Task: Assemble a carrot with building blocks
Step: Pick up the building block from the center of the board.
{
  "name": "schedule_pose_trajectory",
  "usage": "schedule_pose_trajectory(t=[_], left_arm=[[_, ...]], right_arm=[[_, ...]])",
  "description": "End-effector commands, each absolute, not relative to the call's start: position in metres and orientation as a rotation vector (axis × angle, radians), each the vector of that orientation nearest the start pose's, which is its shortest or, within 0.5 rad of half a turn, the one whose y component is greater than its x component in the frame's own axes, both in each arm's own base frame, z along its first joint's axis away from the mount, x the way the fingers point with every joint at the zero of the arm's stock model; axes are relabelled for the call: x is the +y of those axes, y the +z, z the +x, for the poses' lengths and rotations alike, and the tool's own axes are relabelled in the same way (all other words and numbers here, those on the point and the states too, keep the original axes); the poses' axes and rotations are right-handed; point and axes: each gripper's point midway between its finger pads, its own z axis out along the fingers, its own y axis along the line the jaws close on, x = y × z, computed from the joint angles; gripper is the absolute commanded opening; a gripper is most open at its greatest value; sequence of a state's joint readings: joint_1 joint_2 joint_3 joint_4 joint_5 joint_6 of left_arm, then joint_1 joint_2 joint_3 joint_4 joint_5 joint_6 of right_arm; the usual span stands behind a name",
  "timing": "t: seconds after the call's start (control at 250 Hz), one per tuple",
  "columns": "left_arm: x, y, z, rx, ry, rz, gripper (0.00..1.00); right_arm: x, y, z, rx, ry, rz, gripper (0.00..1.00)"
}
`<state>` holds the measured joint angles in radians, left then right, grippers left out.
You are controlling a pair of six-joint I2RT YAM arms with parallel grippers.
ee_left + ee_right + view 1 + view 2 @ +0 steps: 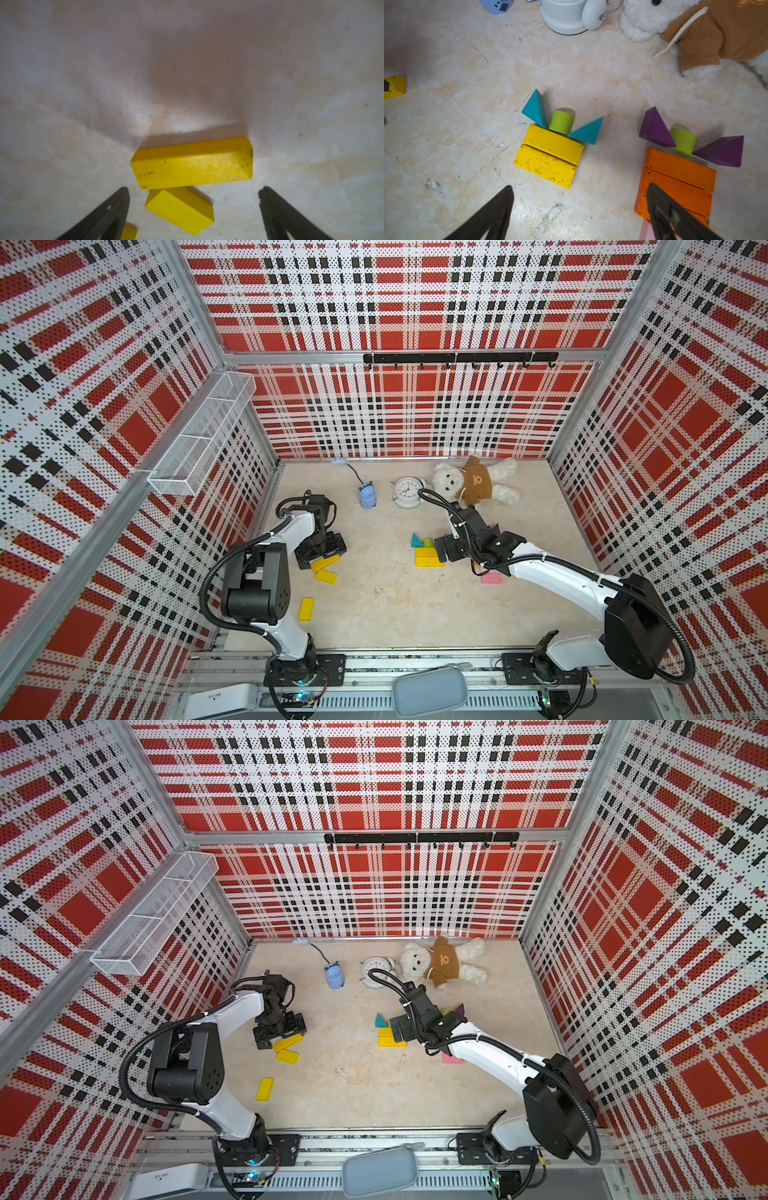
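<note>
Two yellow bars [549, 156] lie side by side with a lime-green stub [561, 121] and two teal triangles [535, 109] at their far edge. Beside them are stacked orange bars [679, 178] with another green stub [683, 141], purple triangles [654, 128] and a pink bar [646, 230]. My right gripper [580, 187] hangs open just short of the yellow pair [429, 557], holding nothing. My left gripper [193, 189] is open over a long yellow bar [192, 164] and a shorter one [179, 209]. A third yellow bar [306, 609] lies nearer the front.
A white alarm clock [407, 491], a teddy bear [473, 481] and a small blue holder [367, 497] stand along the back. A wire basket [199, 439] hangs on the left wall. A grey pouch [430, 691] lies on the front rail.
</note>
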<state>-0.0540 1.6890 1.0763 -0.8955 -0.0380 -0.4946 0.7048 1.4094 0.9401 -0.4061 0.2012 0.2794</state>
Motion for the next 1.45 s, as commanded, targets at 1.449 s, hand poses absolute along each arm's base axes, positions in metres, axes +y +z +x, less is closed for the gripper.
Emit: schedule_pose_trajectory(t=[1.449], left_arm=[[-0.011, 0.043, 0.318, 2.867, 0.02, -0.688, 0.92]], right_arm=[[0.218, 0.13, 0.315, 2.368, 0.19, -0.42, 1.0]])
